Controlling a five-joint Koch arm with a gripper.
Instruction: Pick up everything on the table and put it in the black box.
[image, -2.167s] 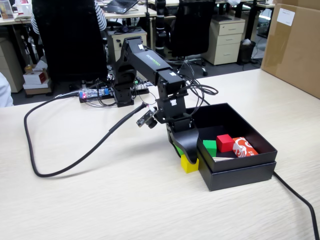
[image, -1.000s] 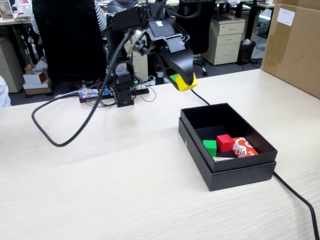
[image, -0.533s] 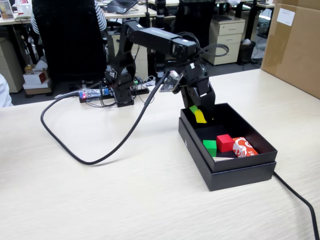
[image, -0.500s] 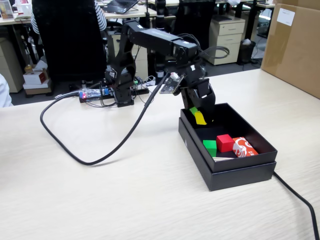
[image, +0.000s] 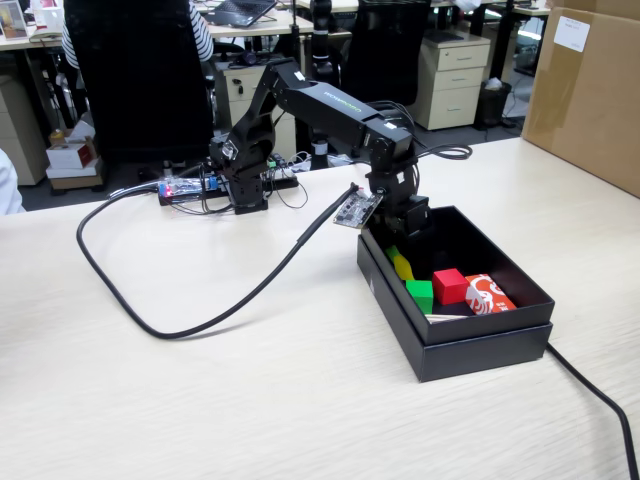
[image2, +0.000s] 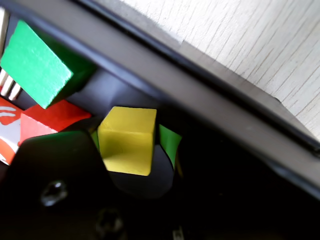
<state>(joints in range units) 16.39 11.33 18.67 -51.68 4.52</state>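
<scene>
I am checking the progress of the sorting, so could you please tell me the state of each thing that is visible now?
gripper: lowered into the box, shut on the yellow cube.
yellow cube: held, inside the box walls, not yet released.
black box: open, no lid on it, on the table.
green cube: lying inside the box.
red cube: lying inside the box.
table: no loose cubes visible on it.

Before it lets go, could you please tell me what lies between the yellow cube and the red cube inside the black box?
In the fixed view, the green cube lies between the yellow cube and red cube.
</scene>
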